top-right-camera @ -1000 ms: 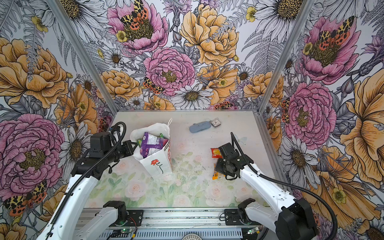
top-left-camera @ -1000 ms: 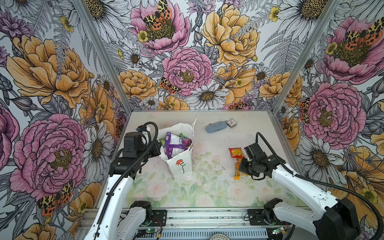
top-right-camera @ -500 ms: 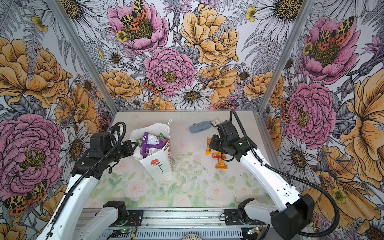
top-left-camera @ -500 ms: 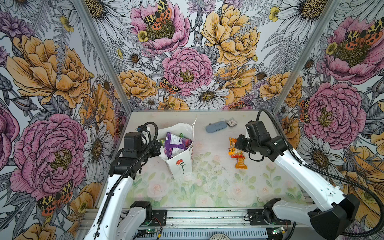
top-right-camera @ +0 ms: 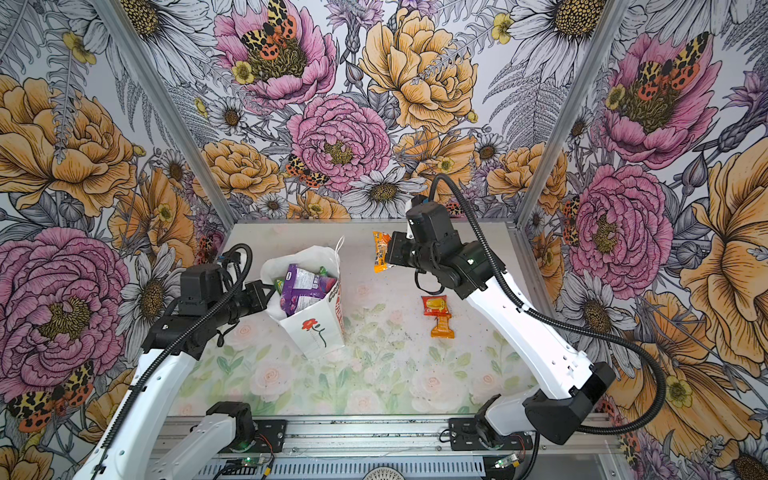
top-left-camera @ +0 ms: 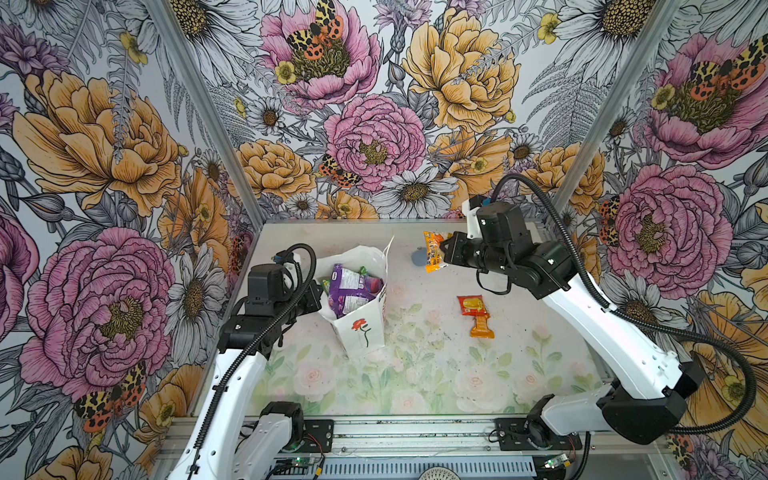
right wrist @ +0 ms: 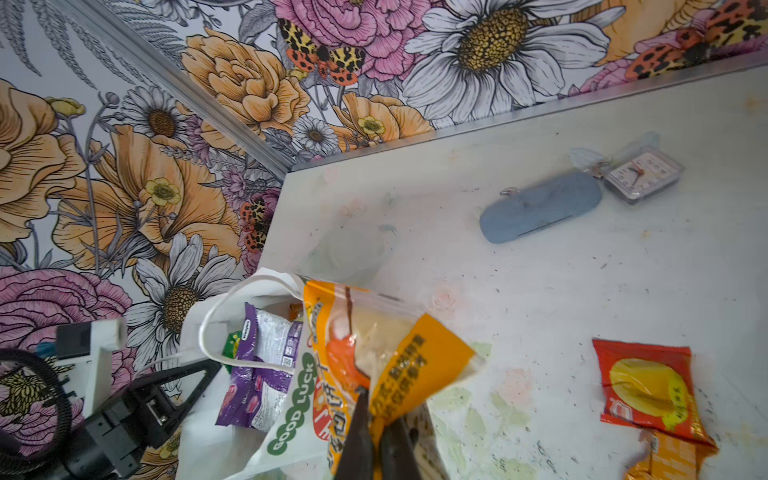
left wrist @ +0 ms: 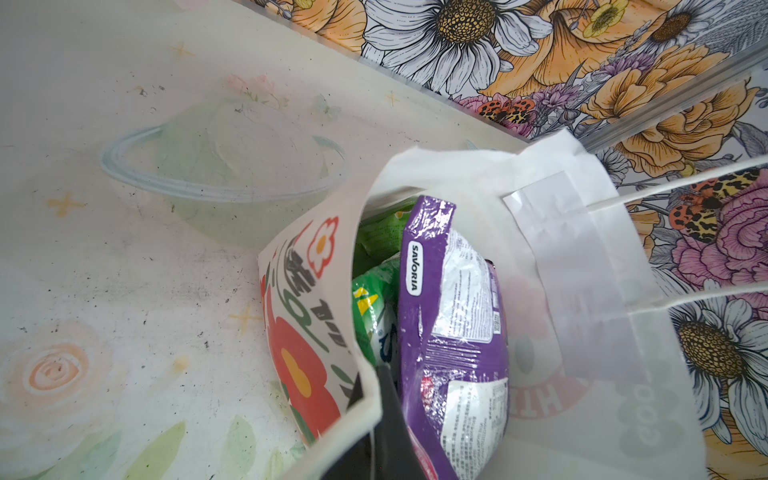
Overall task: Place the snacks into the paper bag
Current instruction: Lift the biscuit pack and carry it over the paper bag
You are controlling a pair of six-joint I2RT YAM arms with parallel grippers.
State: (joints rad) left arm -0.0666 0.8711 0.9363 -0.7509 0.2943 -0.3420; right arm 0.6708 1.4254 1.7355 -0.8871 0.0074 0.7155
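Floral walls (top-left-camera: 374,137) frame the tabletop (top-left-camera: 415,374) where the paper bag (top-left-camera: 362,332) stands left of centre, its rim pinched by the left gripper (top-left-camera: 318,296), seemingly to steady the mouth; to its right in the frame, the right gripper (top-left-camera: 444,251) clamps an orange packet (top-left-camera: 432,251) aloft, apparently bag-bound; a red-yellow packet (top-left-camera: 471,305) lies centre-right.

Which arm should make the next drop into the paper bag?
Right. The right hand is shut on the orange packet, held in the air beside the paper bag. The left hand is pinching the bag's rim and holding its mouth open, so it isn't free.
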